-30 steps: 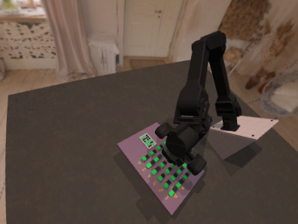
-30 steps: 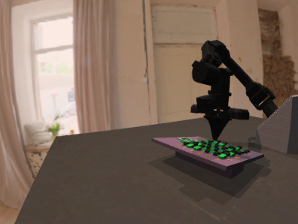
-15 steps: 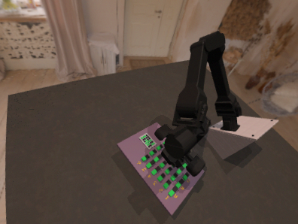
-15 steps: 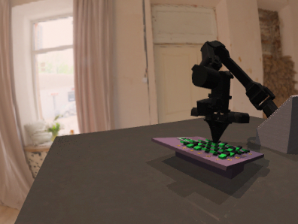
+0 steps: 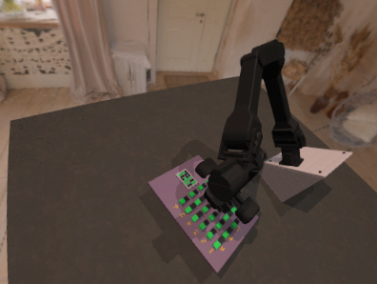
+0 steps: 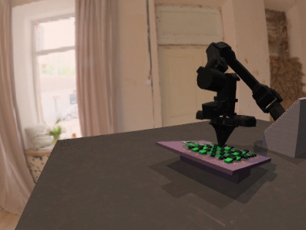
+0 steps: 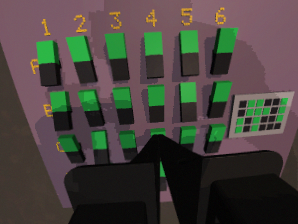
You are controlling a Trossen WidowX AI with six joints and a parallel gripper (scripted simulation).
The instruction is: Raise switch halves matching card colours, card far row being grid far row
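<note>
Wrist view looks down on the purple switch panel (image 7: 20, 125), where rocker switches stand in numbered columns one to six and lettered rows, each with a green far half and a dark grey near half. The small reference card (image 7: 261, 114), a grey-framed grid of green and dark squares, lies on the panel just beside column six at the second row. The pincer (image 7: 161, 150) has its two black fingers pressed together into one point with nothing between them, and that point sits at the green half of the column-four switch (image 7: 158, 133) in the third row; whether it touches cannot be told from this angle. From the exterior view the pincer (image 6: 222, 142) points straight down onto the middle of the switch grid, and the panel (image 6: 174, 147) rests on a raised block on the dark surface (image 6: 96, 181). In the top view the black arm (image 5: 248, 114) bends over the panel from its white base plate (image 5: 333, 159).
</note>
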